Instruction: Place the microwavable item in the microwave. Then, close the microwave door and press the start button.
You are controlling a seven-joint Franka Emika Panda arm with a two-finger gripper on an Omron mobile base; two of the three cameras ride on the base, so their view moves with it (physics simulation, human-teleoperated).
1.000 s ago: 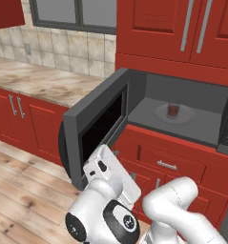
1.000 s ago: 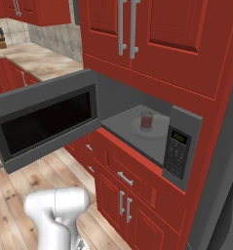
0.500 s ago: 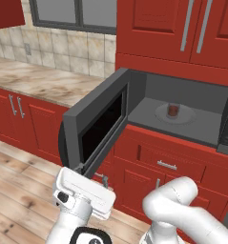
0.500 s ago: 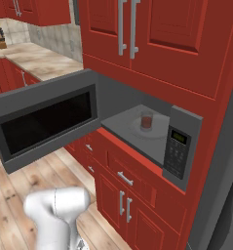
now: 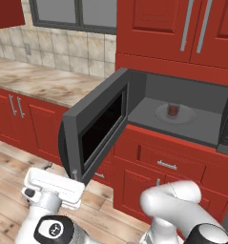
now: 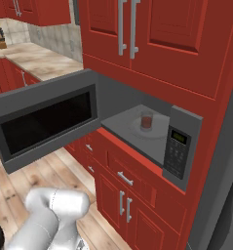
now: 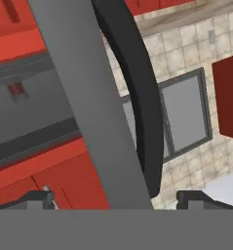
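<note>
My two-finger claw (image 7: 113,197) has its dark tips wide apart, straddling the free edge of the wide dark grey microwave door (image 7: 84,97) with its curved bar handle (image 7: 137,97), clamped on nothing. The small clear glass tumbler of reddish-brown liquid (image 5: 172,110) already sits on the round turntable inside the dark grey microwave (image 5: 182,90). I judge placing done; closing the door and pressing start remain.

dark grey microwave door (image 5: 94,131), red cabinets (image 6: 157,44), seemingly reddish-brown tumbler (image 6: 146,120)
</note>
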